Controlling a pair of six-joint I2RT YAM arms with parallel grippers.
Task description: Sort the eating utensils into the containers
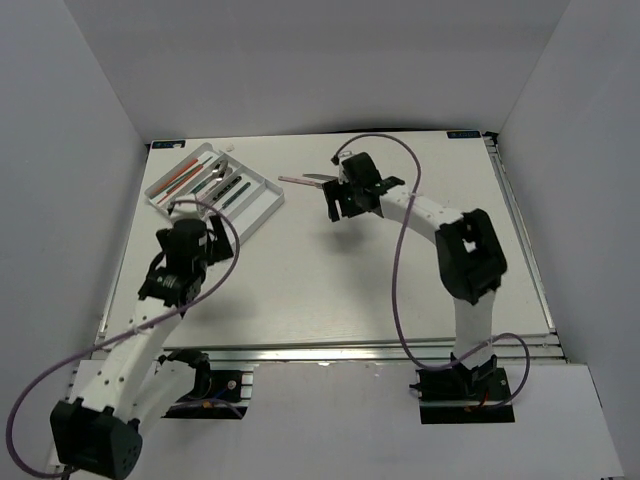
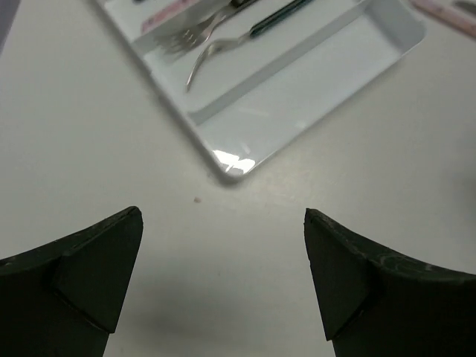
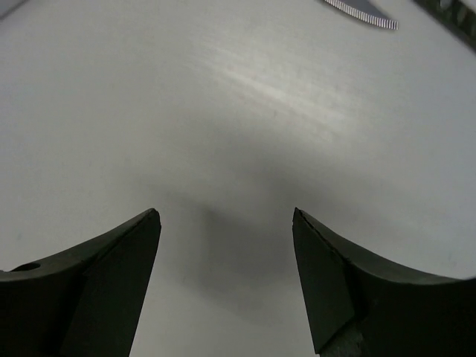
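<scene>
Both grippers gape wide and empty: our left gripper [image 2: 223,216] just short of the cutlery tray [image 2: 320,89], our right gripper [image 3: 225,212] near a serrated knife [image 3: 361,15] lying flat on the table [image 1: 400,290]. We judge the knife light, stiff and slick, so we'd pinch its handle crosswise.

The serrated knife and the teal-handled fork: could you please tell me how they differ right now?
The serrated knife lies loose on the table, outside the tray; the teal-handled fork lies in a tray compartment. The knife is by the right gripper, the fork ahead of the left gripper. Neither is gripped.
</scene>
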